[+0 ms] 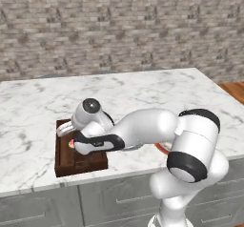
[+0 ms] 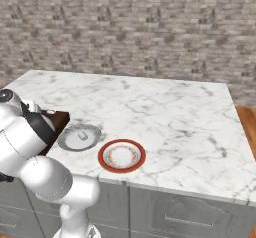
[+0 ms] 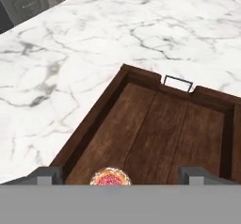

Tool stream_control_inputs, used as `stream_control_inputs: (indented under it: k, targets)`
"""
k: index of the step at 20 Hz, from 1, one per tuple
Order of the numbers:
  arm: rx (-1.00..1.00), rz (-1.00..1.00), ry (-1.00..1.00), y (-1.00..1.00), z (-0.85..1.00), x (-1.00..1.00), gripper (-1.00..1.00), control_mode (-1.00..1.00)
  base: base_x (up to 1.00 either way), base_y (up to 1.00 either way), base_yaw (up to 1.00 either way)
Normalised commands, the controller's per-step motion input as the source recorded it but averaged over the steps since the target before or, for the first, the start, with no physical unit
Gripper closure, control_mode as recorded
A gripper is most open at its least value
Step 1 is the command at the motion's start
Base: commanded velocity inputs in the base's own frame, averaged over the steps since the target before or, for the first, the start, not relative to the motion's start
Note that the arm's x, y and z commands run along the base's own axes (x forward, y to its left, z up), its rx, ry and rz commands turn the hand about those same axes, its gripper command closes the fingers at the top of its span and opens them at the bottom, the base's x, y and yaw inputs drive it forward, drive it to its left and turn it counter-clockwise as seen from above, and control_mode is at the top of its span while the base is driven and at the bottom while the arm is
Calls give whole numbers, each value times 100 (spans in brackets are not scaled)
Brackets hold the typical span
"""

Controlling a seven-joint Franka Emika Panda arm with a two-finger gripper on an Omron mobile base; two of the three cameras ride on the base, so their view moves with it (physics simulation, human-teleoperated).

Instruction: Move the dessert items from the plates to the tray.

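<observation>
Cupcake [image 3: 110, 178] is sitting low between the two finger tips of the gripper [image 3: 120, 175], its red top and pale frilled edge just showing, over the wooden floor of the tray [image 3: 155, 133]. The tips are standing well apart with the cupcake in the gap; whether they are pinching it or letting it go, I cannot tell (the grey band is cutting off everything below). From the left base view a bit of red is peeking at the hand over the tray [image 1: 64, 161], so the cupcake is either being delivered or is only just set down.

Judging progress: roughly half along. The red-rimmed plate [image 2: 121, 156] is lying bare, well off to the gripper's far side. The grey plate [image 2: 79, 137], nearer the gripper and just beside the tray, is holding a small white marshmallow [image 2: 82, 136], which is waiting to be moved.

Hard to make out: the arm is covering most of the tray in both base views, so its floor is mostly hidden. The marshmallow is tiny and faint against the plate.
</observation>
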Motion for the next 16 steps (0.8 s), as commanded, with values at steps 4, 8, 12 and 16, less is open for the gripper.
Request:
stream_control_inputs:
  k: [4, 8, 12, 16]
  targets:
    - [2, -14, 11, -62, 21, -7, -100, -100, 0, 0, 0]
    - [0, -16, 11, -100, -13, -11, -100, -100, 0, 0, 0]
    - [0, -4, 2, -100, -28, 0, -100, -100, 0, 0, 0]
    - [0, 0, 0, -100, -21, 16, -100, -100, 0, 0, 0]
